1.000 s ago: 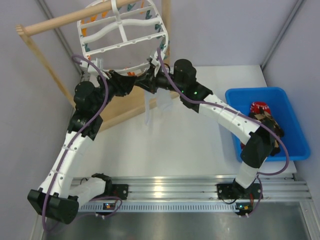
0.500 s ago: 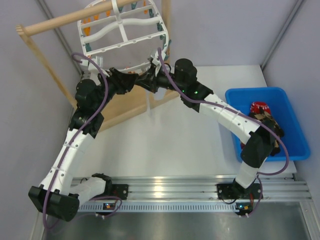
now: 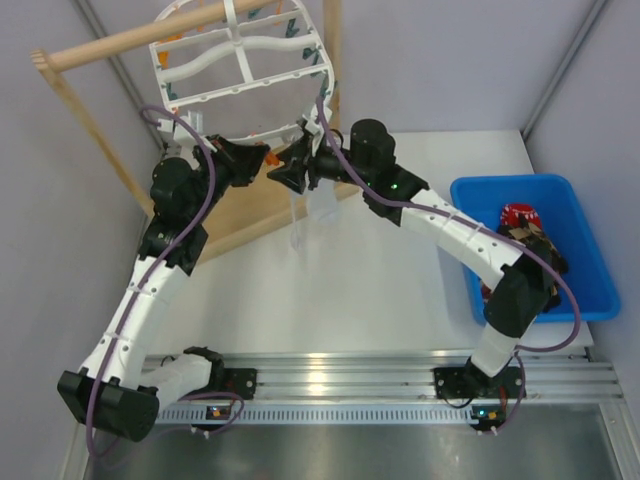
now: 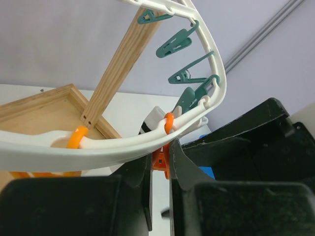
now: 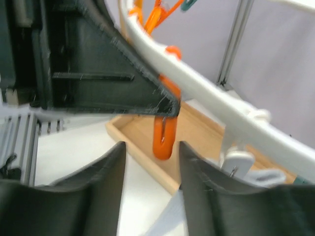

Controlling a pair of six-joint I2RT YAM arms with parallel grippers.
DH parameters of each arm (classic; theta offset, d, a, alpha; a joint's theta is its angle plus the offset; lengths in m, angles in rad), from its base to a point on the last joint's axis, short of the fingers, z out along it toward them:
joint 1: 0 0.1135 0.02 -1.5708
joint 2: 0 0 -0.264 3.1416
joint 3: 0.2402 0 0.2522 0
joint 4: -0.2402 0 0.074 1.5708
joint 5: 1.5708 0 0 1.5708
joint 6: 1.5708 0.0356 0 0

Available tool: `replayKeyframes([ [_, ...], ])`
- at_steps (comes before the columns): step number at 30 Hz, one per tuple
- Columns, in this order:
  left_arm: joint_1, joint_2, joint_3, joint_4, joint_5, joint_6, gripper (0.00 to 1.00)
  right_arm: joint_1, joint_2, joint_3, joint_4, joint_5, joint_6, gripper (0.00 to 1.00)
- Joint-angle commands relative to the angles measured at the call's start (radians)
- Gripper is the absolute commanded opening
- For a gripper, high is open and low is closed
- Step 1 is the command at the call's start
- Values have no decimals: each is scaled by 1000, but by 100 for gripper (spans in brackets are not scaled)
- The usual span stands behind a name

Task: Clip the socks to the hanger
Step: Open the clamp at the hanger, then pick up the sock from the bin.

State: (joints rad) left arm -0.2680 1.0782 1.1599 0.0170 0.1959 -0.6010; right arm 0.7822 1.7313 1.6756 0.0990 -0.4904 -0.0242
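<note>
My left jaws pinch the orange clip [image 4: 160, 164] under the hanger [image 4: 123, 146], right jaws spread empty; slipping off could snap it shut sockless.

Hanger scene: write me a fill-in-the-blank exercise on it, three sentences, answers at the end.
1. The left hand pinches an ____ clip on the rim of the hanger.
2. A red sock lies in a ____ bin on the right side of the table.
3. The pole that crosses the top of the hanger is made of ____.

Missing words: orange; blue; wood.
</note>
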Motion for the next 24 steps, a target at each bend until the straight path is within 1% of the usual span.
replayKeyframes([
  [1,7,9,24,54,-18,-36,0,-14,-87,-33,-27,-47,-17,50],
  [3,6,9,21,52,-12,-42,0,-34,-125,-57,-48,-63,0,62],
  [4,7,8,17,55,-13,-42,0,-61,-140,-68,-56,-71,9,77],
  [6,7,9,11,58,-13,-43,0,-96,-170,-100,-76,-112,18,86],
  [8,7,9,4,61,-7,-45,0,-152,-222,-128,-96,-134,18,92],
  [9,7,9,1,64,-6,-45,0,-175,-242,-161,-96,-142,47,93],
  [11,7,11,-6,67,-1,-40,0,-248,-292,-186,-172,-174,32,94],
  [12,7,11,-6,69,0,-39,0,-276,-321,-198,-208,-183,-5,94],
  [13,7,14,-8,69,3,-31,0,-334,-331,-200,-260,-194,-66,94],
  [14,7,15,-8,67,8,-25,0,-366,-341,-203,-351,-210,-94,93],
  [15,7,17,-6,67,10,-22,0,-403,-351,-217,-401,-226,-123,92],
  [16,7,20,-8,66,11,-14,0,-488,-374,-232,-433,-244,-149,90],
  [17,7,22,-6,66,11,-13,0,-539,-386,-250,-471,-276,-176,87],
  [18,7,20,-8,66,14,-11,0,-642,-413,-290,-488,-292,-192,84],
  [19,7,20,-6,66,19,-10,0,-693,-423,-312,-537,-307,-238,78],
  [20,7,20,-9,66,19,-13,0,-743,-430,-312,-538,-312,-265,75],
  [21,7,20,-14,64,20,-13,0,-853,-432,-316,-594,-315,-293,72],
  [23,7,19,-16,64,22,-13,0,-946,-424,-309,-668,-330,-387,70],
  [24,7,19,-19,64,20,-13,0,-1031,-408,-298,-746,-327,-419,69],
])
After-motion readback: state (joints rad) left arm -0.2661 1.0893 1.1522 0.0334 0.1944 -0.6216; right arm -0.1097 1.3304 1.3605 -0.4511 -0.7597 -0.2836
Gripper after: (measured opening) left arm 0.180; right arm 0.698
